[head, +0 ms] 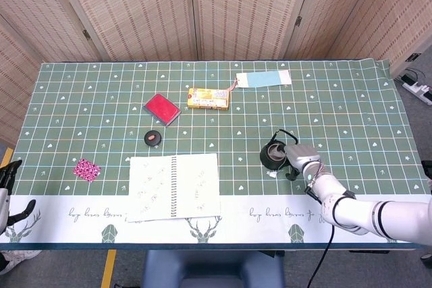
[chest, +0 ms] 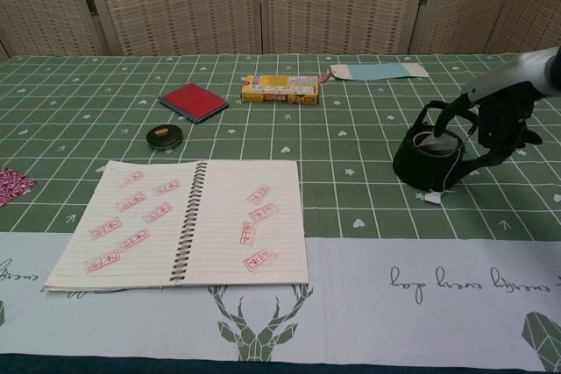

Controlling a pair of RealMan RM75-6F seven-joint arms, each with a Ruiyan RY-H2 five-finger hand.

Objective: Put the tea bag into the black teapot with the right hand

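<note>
Tea bag [chest: 433, 139] sits inside the 1 black teapot [chest: 419, 164], its string draped over the rim and 1 small tag [chest: 432, 199] lying on the surface [chest: 368, 94] beside the pot. Right robot hand [chest: 500, 124] hovers at the pot's right side, fingers spread and holding nothing, while the left robot hand [head: 8, 175] is barely visible at the surface's edge, its state unclear. Around them lie 1 open notebook [chest: 184, 221], 1 red pad [chest: 193, 101], 1 yellow packet [chest: 280, 88], 1 round black tin [chest: 164, 136], 1 blue card [chest: 379, 70] and 1 pink patterned item [chest: 10, 186].
</note>
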